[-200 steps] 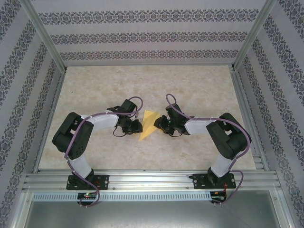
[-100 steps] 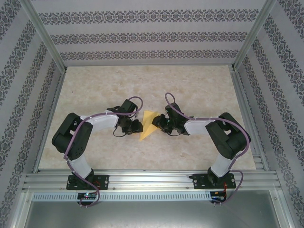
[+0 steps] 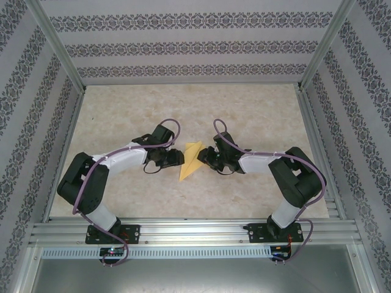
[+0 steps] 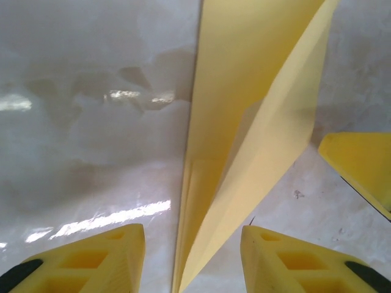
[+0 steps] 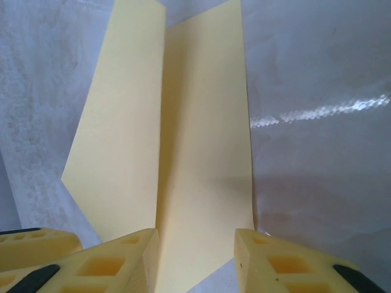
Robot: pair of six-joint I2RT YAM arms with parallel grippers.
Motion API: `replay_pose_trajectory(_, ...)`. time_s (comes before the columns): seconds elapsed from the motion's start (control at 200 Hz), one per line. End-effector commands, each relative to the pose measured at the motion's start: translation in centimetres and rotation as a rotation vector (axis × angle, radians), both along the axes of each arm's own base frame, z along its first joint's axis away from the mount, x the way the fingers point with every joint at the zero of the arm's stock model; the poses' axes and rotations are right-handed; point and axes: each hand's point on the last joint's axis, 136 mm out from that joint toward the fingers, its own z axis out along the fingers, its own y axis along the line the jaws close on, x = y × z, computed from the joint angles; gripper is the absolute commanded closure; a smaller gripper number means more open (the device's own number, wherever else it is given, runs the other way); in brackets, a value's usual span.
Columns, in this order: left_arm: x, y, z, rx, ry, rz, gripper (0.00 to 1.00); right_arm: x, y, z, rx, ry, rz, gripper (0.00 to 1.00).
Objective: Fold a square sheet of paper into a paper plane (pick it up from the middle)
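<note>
1. Table: work is happening mid-table, slightly toward 6 o'clock.
2. Paper plane: lying on the table between the two arms. It is showing as a slim dart, nose pointing to about 7 o'clock and wide tail toward 12. The wrist views are showing a centre crease and layered flaps, with one wing lifting slightly.
3. Left gripper: sitting at 9 o'clock of the plane, jaws spread and straddling the narrow end, not pinching.
4. Right gripper: sitting at 3 o'clock, jaws spread around the paper's edge, no clamp showing.
5. Progress, my read: folding is looking essentially done. What is remaining is probably crease pressing or wing setting.
</note>
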Motion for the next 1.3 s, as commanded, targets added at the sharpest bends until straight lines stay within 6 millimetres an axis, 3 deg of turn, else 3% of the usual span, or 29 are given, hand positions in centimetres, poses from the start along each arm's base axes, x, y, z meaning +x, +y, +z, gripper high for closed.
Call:
replay_pose_trajectory(0.0, 0.4, -1.8, -0.3, -0.054, -0.008, -0.053, 0.55, 0.6, -0.6, 0.5, -0.009, -0.03, -0.011, 0.62)
replay_pose_trajectory(0.44, 1.2, -1.1, -2.9, 0.044, 0.026, -0.039, 0.63, 1.2, -0.7, -0.1, -0.016, -0.014, -0.021, 0.61)
replay_pose_trajectory(0.869, 0.6, -0.6, -4.8, 0.082, 0.077, -0.05, 0.7, 1.2, 0.6, -0.7, 0.035, -0.003, 0.007, 0.63)
replay_pose_trajectory(1.044, 0.4, -1.2, -4.7, 0.053, 0.084, -0.073, 0.71, 1.2, 0.9, -0.1, 0.052, -0.018, 0.007, 0.7)
replay_pose_trajectory(1.294, 0.3, -1.7, -4.1, 0.028, 0.081, -0.094, 0.71, 1.2, 1.0, -0.5, 0.049, -0.011, 0.006, 0.69)
